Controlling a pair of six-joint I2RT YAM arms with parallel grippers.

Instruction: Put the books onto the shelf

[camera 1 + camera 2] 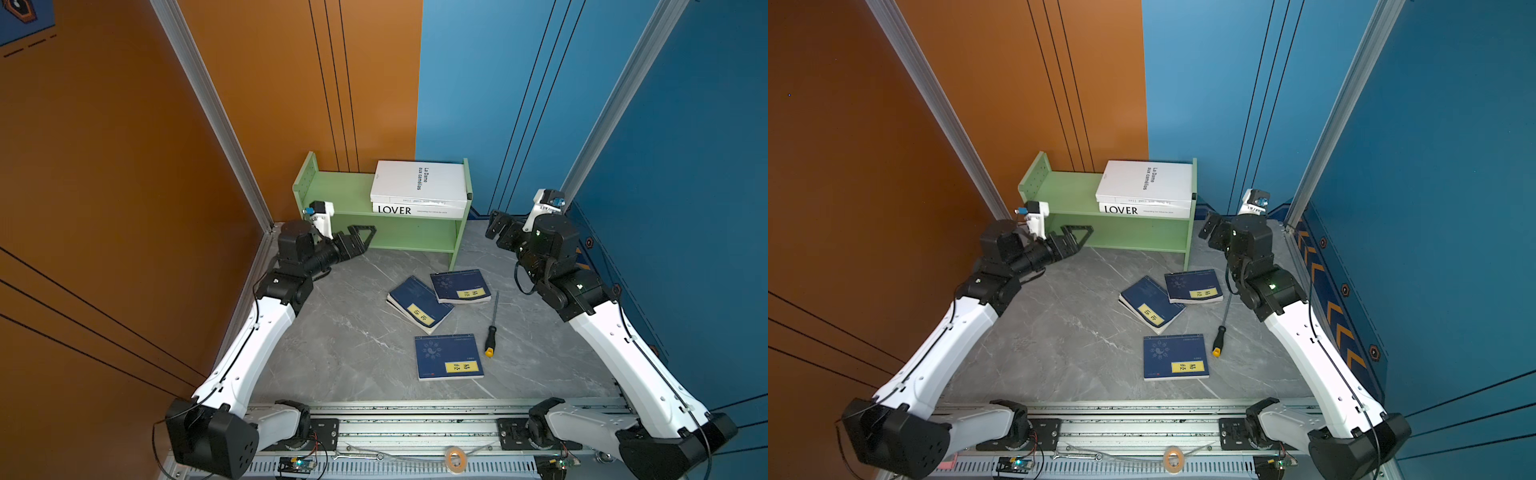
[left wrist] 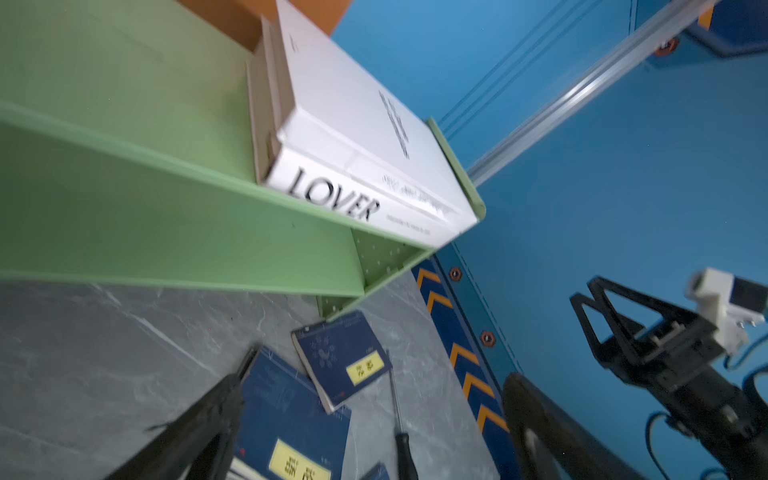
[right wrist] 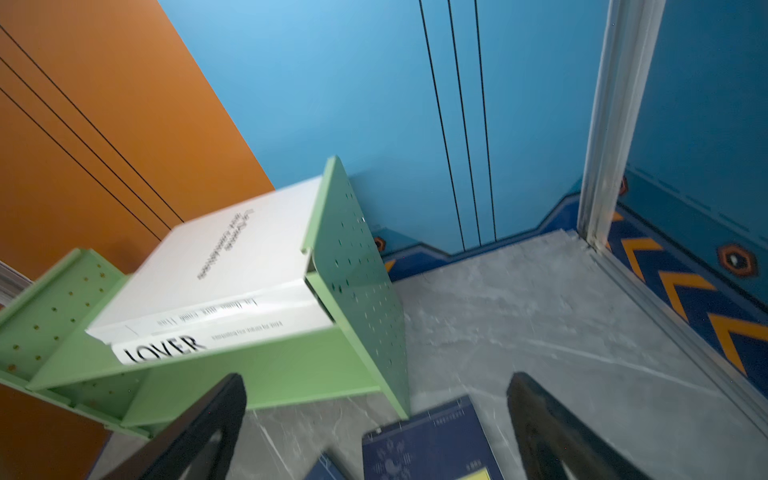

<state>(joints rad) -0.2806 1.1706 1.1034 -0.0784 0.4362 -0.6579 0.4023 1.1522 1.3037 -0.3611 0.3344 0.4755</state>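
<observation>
Grey tabletop (image 1: 332, 353): blue books (image 1: 419, 305) near shelf (image 1: 340, 191)

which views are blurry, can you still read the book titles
Both top views are sharp and evenly lit: the LOVER book on the shelf reads cleanly. Left wrist view is motion-smeared: LOVER is readable, its small print does not, and the blue books look soft. Right wrist view is smeared too, the top white book's title streaked.

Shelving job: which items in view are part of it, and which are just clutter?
Job: shelf; LOVER book and white book atop it, shelved; blue book by shelf leg, tilted blue book, nearest blue book, unshelved.
Clutter: screwdriver; tape roll; wrench.
</observation>
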